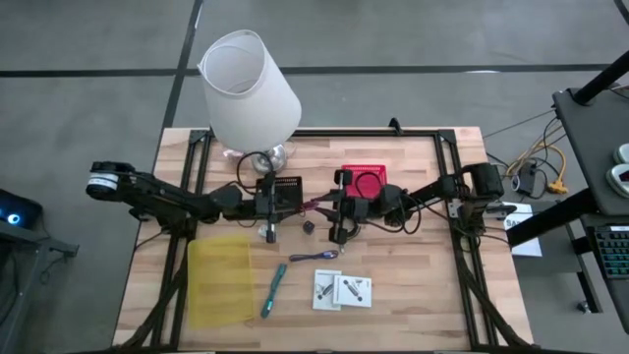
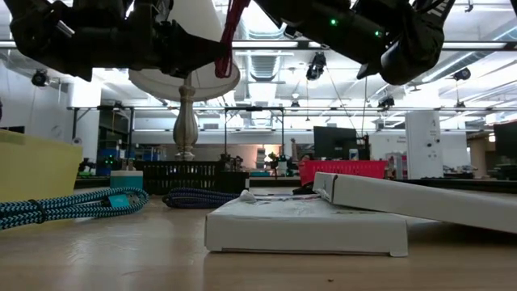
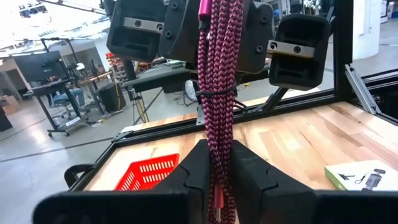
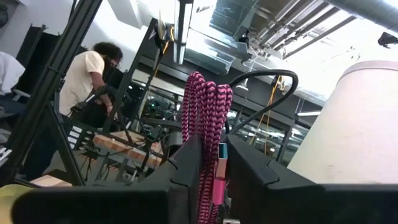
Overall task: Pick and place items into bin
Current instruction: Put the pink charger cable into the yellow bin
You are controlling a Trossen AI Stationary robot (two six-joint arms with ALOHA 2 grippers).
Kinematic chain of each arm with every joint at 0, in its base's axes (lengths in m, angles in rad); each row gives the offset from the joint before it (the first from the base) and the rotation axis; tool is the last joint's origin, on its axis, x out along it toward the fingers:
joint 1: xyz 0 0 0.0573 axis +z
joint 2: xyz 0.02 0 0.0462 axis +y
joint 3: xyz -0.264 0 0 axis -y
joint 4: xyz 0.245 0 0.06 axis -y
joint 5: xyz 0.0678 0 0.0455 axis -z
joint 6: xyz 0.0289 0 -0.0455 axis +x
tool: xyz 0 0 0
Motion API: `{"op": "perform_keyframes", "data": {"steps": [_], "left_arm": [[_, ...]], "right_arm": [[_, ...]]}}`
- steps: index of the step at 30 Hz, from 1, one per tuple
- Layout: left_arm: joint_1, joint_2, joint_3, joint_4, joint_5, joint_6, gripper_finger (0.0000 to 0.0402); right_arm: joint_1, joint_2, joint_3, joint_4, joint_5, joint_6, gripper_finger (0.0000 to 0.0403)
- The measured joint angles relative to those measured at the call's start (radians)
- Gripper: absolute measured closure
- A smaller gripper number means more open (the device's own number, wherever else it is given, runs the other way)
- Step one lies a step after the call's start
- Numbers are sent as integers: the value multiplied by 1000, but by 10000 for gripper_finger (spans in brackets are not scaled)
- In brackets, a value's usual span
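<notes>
A maroon strap [image 3: 214, 93], a bundle of braided cord tied round its middle, hangs in the air over the table's middle [image 1: 314, 205]. My left gripper [image 3: 214, 158] is shut on one end of it, and my right gripper [image 4: 211, 158] faces it from the table's right, shut on the other end. On the table lie a teal cable [image 1: 273, 290], a purple cable [image 1: 314, 257], two white packets [image 1: 342, 290] and a small dark piece [image 1: 308, 226]. A yellow bin [image 1: 221, 280] stands near the left front. My left gripper pinches the strap's near end [image 3: 217, 177] between its two fingers, several strands together. The fingers are level and come from the table's left. The strap is lifted clear of the table. My right gripper has the strap's other end [image 4: 208, 165] between its two fingers, which lie against both sides of the bundle. The fingers come from the table's right, slanting upward. The looped tip [image 4: 205, 87] sticks out past the fingertips.
A big white lamp [image 1: 251, 84] stands at the far left. A black basket [image 1: 285, 187] and a red basket [image 1: 364, 180] sit behind the grippers. A blue braided cable [image 2: 65, 206] lies at the front left.
</notes>
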Motion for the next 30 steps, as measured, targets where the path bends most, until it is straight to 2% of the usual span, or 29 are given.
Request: {"op": "perform_keyframes", "data": {"steps": [6,13,18,24,30], "left_arm": [[0,-1,0,-4,0,0,375],[0,-7,-1,-9,-1,0,373],[0,-12,-1,-28,-1,0,373],[0,-32,-2,-61,-1,-4,372],[0,-32,-3,-61,-1,-9,371]], "right_arm": [[-1,-3,0,-49,11,-6,312],[0,-76,-1,-261,55,-40,284],[0,-202,-1,-597,96,31,273],[10,-379,-3,-1047,97,214,281],[35,-492,-7,-1403,96,262,292]]}}
